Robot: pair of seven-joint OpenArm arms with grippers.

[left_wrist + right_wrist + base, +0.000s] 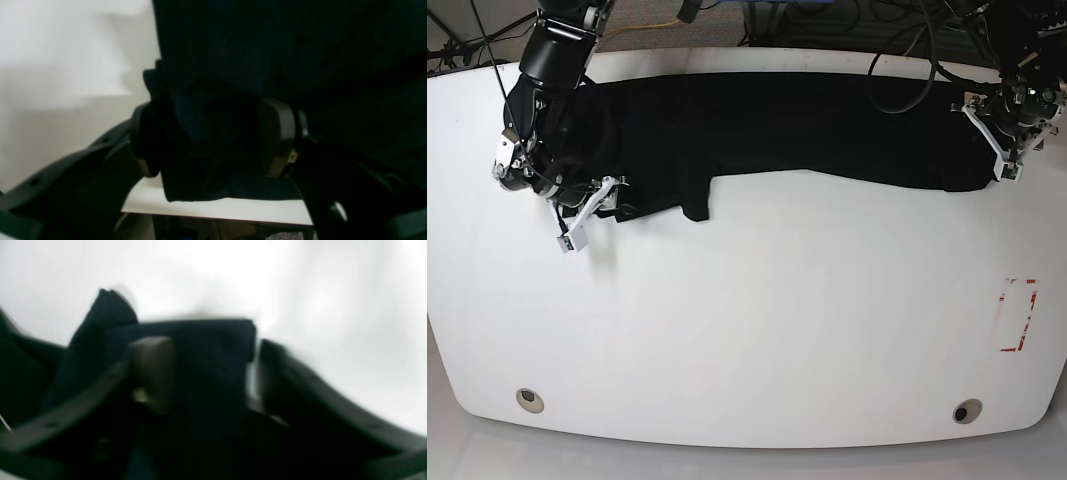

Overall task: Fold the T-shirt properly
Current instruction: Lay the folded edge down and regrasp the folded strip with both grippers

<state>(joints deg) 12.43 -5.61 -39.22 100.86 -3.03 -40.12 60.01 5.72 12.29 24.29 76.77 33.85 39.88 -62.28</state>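
L gripper [213, 140]: jaws are seen set fairly wide in the left wrist view, w/ a thick bunch of black fabric from the T-shirt [283, 50] filling the gap btwn the two pads; jaws are still open over the cloth, so no hold on the bunched edge is shown yet. A hem corner hangs below the pads, over the white table [66, 66], whose near edge is seen beneath. R gripper [206, 373]: picture is blurred; jaws are seen partly apart, a fold of the T-shirt [213, 350] lies btwn the tan pad on one side and the dark finger on the other, w/ a sliver of light visible beside the dark finger. Whether the cloth is actually pinched cannot be told. In the base view the T-shirt [807, 130] is laid as a long dark band across the far part of the table [747, 330], from the R gripper [587, 215] at that view's left end to the L gripper [1007, 140] at its right end; a small flap droops from the lower edge near the left end. A red-marked rectangle [1017, 315] is seen near the table's right edge, well apart from the cloth.
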